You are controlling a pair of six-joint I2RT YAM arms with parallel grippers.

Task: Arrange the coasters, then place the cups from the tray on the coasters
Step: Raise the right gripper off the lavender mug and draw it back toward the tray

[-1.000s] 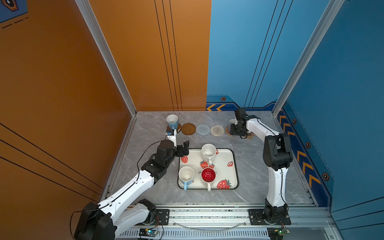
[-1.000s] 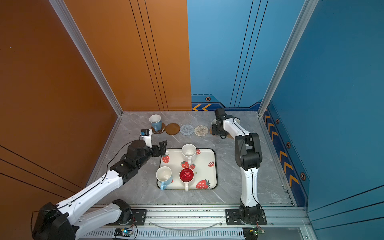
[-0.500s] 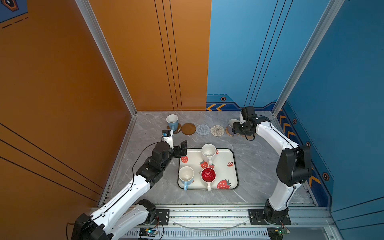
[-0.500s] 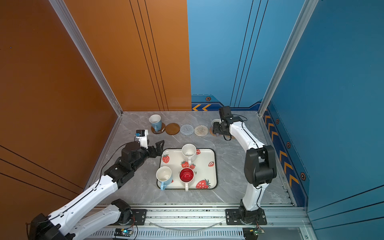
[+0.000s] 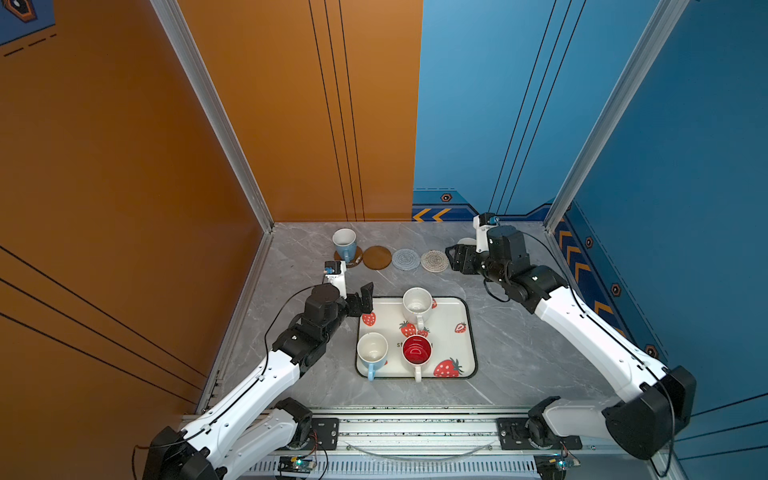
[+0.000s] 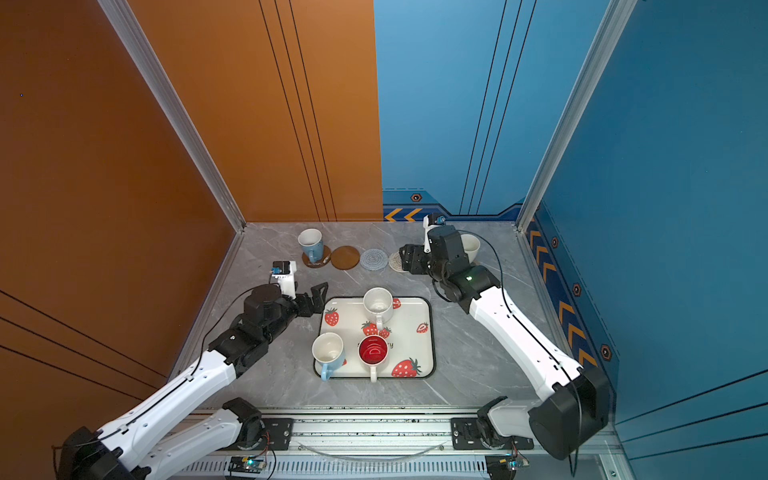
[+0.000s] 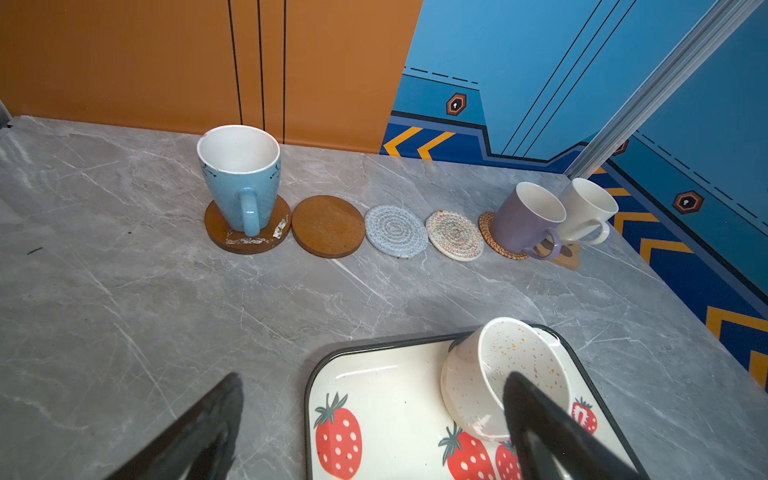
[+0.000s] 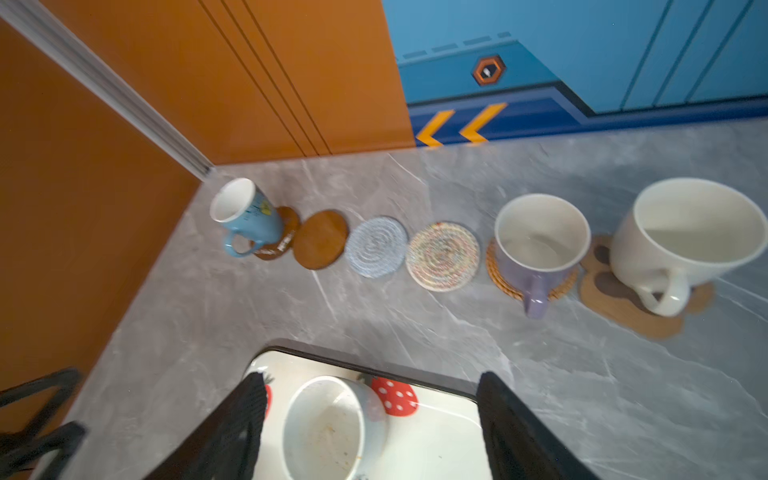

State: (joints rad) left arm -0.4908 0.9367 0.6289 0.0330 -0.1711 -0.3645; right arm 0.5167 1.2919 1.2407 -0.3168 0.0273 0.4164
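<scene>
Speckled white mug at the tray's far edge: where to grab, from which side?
Probably pinch the speckled white mug by its wall at the rim, one finger inside, from above on its left. It stands upright, mouth open; its handle points nearward at the red-inside cup, crowding that side. The left gripper is open beside it.

Robot lab booth: orange and blue panel walls [image 5: 374, 104], aluminium posts [image 5: 210, 104], rail-mounted arms [image 5: 257, 382]

In both top views the right arm [image 5: 511, 270] hides the lavender mug [image 7: 525, 220] and tan woven coaster [image 7: 486, 230] — just behind the jaws. The right wrist view is motion-blurred; between its jaws the speckled mug [image 8: 328, 428] and tray [image 8: 449, 432] run off the edge.
</scene>
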